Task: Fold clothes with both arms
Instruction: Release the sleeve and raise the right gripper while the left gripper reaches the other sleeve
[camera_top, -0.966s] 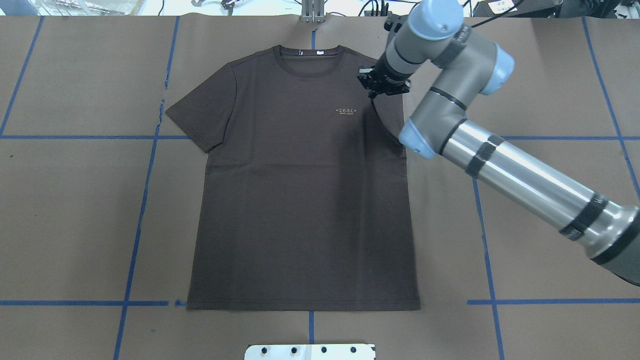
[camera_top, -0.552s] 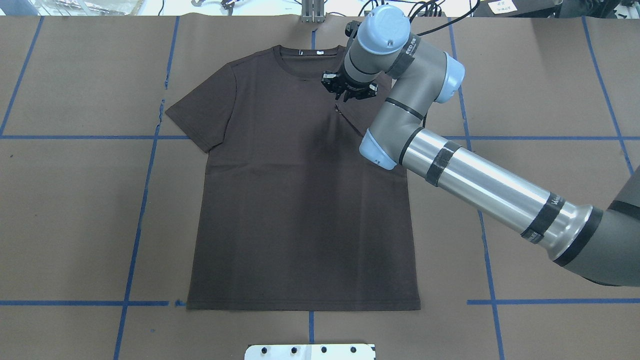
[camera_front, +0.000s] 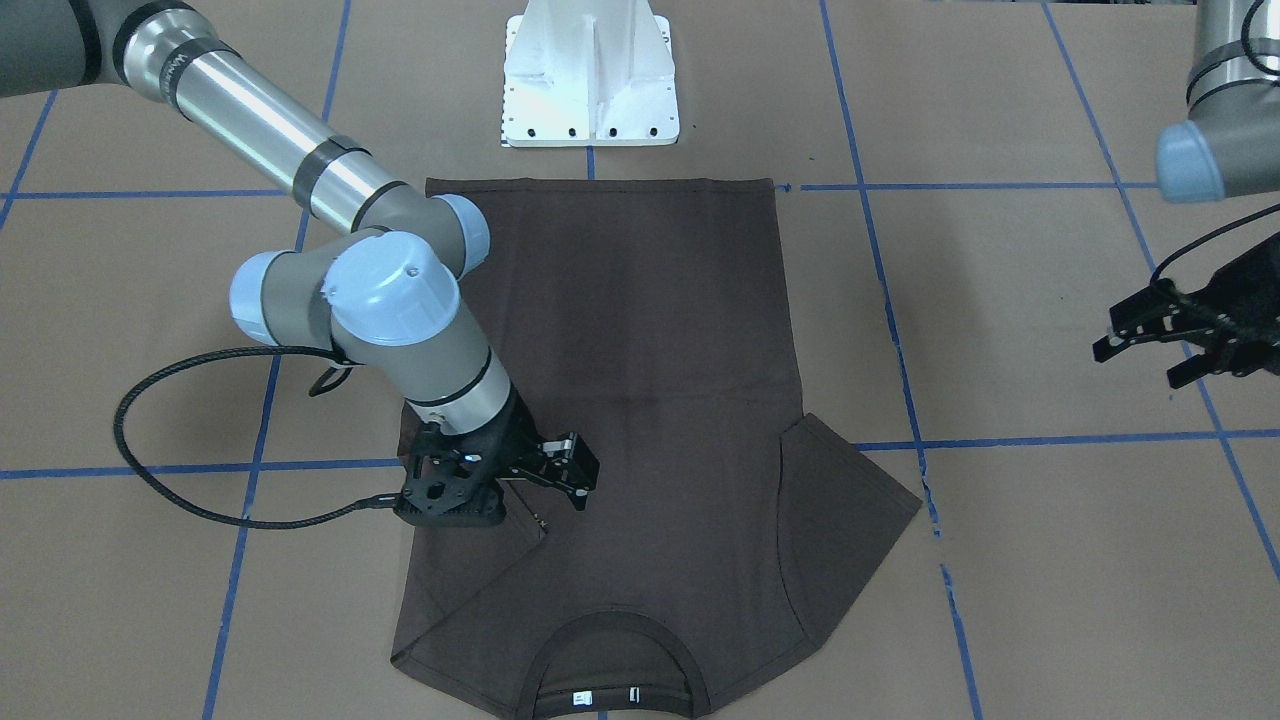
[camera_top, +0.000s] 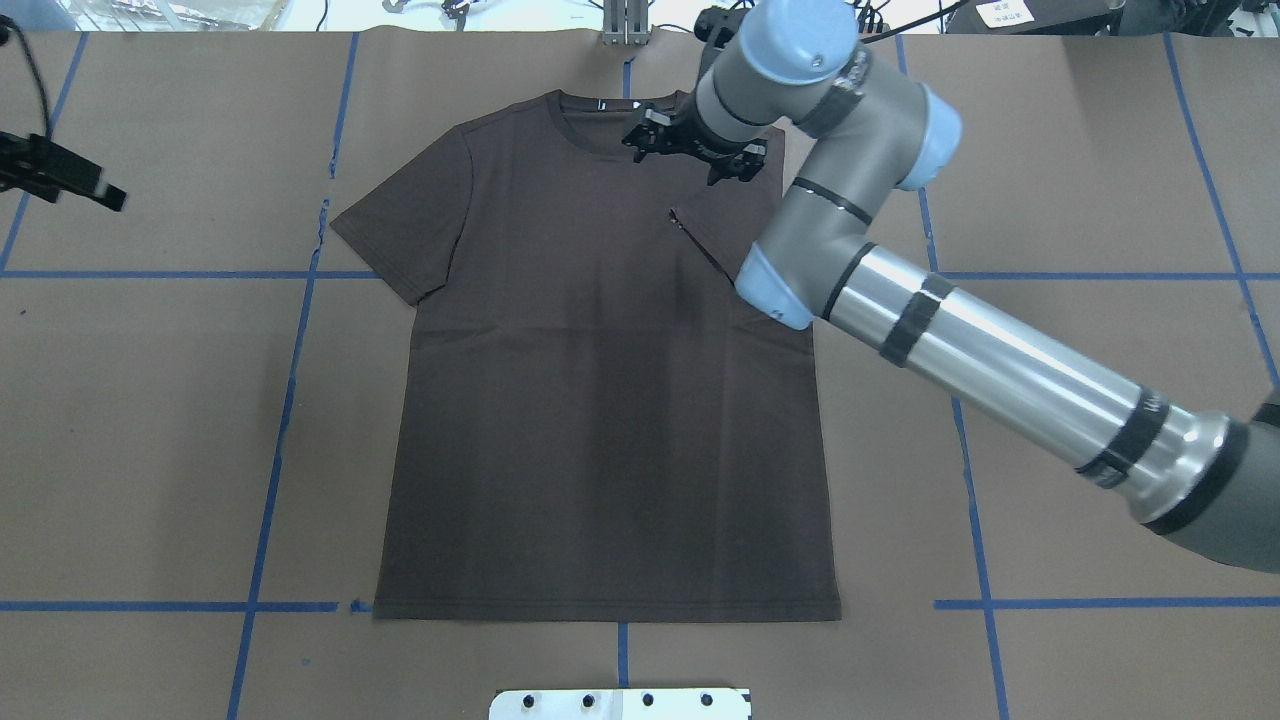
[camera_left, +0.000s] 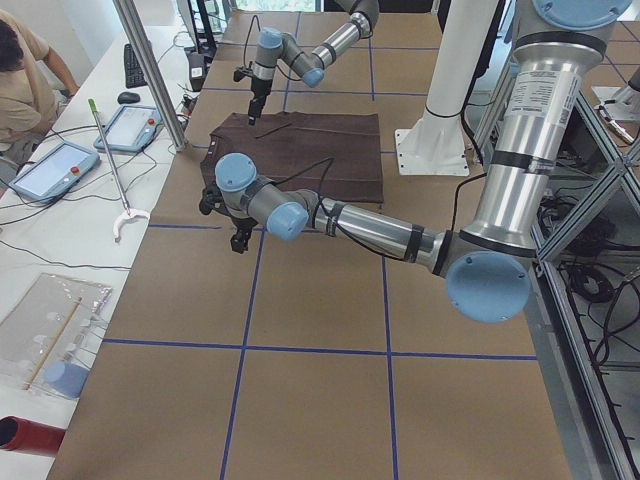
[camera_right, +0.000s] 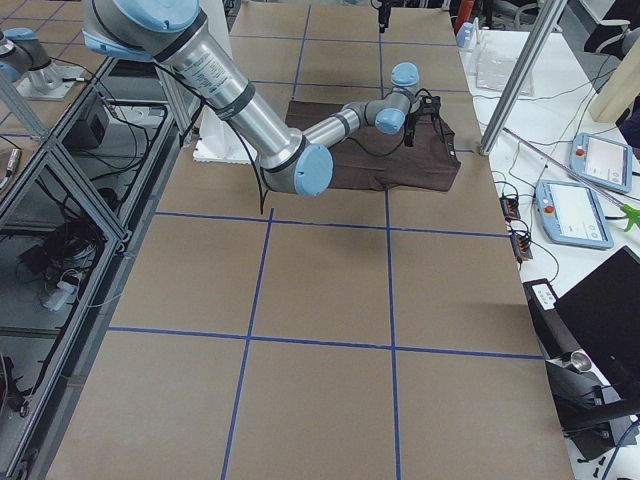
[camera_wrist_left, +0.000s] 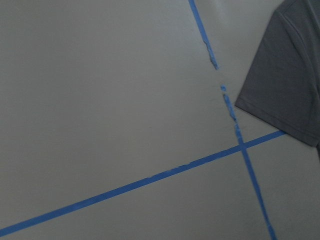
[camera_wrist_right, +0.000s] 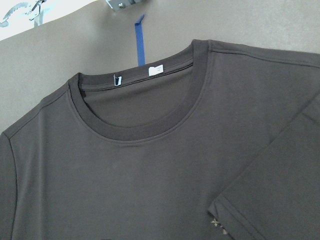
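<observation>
The dark brown T-shirt (camera_top: 600, 420) lies flat, chest up, on the brown table cover, with its collar (camera_top: 615, 105) at the far edge. The sleeve (camera_top: 715, 235) on my right arm's side lies folded in over the chest. Its cuff corner (camera_front: 540, 520) rests just under my right gripper (camera_top: 690, 158), which hovers open and empty near the collar. The other sleeve (camera_top: 400, 225) is spread out flat. My left gripper (camera_front: 1145, 358) is open off the shirt's left side, over bare table. The right wrist view shows the collar, the white neck labels (camera_wrist_right: 155, 70) and the folded sleeve (camera_wrist_right: 280, 190).
Blue tape lines (camera_top: 290, 380) grid the table cover. The white pedestal base (camera_front: 590, 80) stands beyond the shirt's hem. In the left side view a metal post (camera_left: 150, 70) and a bench with tablets (camera_left: 130, 125), where a person sits, flank the far table edge.
My right gripper moved left across the chest with the sleeve, then drew back toward the collar, leaving the sleeve folded over the logo. My left gripper came into the overhead view at its left edge.
</observation>
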